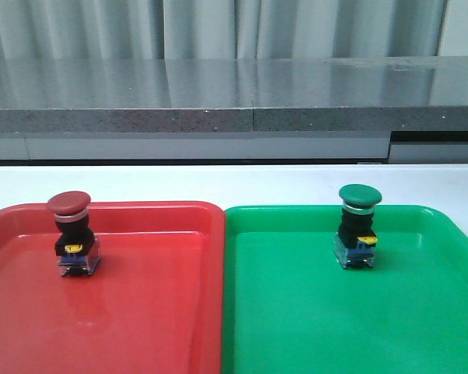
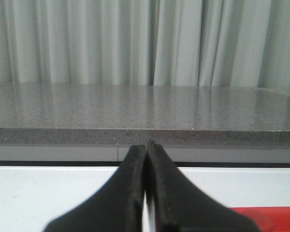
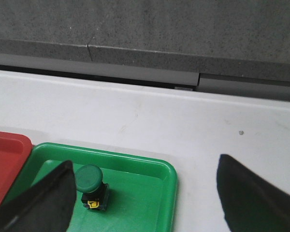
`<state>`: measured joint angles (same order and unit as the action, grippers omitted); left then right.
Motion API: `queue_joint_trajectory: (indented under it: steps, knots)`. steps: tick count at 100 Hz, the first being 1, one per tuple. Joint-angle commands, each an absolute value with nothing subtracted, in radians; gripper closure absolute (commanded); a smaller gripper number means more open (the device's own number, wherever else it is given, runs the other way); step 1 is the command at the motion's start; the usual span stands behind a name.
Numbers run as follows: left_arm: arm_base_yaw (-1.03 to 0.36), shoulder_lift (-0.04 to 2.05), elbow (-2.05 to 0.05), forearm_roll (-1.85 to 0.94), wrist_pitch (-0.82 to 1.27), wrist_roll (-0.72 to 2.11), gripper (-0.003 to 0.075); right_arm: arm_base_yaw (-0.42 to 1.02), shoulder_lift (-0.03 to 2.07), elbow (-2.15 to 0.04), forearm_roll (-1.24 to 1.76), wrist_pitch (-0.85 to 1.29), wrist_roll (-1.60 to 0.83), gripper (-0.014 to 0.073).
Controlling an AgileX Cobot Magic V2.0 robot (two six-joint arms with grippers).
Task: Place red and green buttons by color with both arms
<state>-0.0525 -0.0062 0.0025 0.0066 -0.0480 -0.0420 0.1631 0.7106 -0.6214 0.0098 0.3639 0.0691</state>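
The red button (image 1: 72,232) stands upright in the red tray (image 1: 140,312), near its far left. The green button (image 1: 358,225) stands upright in the green tray (image 1: 296,327), near the middle of its far edge; it also shows in the right wrist view (image 3: 91,187). Neither arm shows in the front view. My left gripper (image 2: 146,145) is shut and empty, held above the white table with a corner of the red tray (image 2: 266,215) beside it. My right gripper (image 3: 145,186) is open and empty, above the green tray's far right corner (image 3: 166,176), with the green button close to one finger (image 3: 43,200).
Both trays lie side by side on a white table (image 1: 234,183). A grey speckled ledge (image 1: 234,93) runs along the table's far edge, with grey curtains behind it.
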Motion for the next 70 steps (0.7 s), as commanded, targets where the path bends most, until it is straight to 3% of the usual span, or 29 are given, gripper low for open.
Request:
queue_joint_trajectory:
  steps: [1, 37, 70]
  knots:
    - [-0.047, -0.037, 0.043, 0.000, -0.125, -0.046, 0.0739, 0.157, 0.628, -0.606, 0.000, 0.269, 0.066, 0.0075]
    - [-0.047, -0.037, 0.043, 0.000, -0.125, -0.046, 0.0739, 0.157, 0.486, -0.554, 0.000, 0.341, 0.066, 0.0709]
    - [-0.047, -0.037, 0.043, 0.000, -0.125, -0.046, 0.0739, 0.157, 0.486, -0.554, 0.000, 0.352, 0.066, 0.0704]
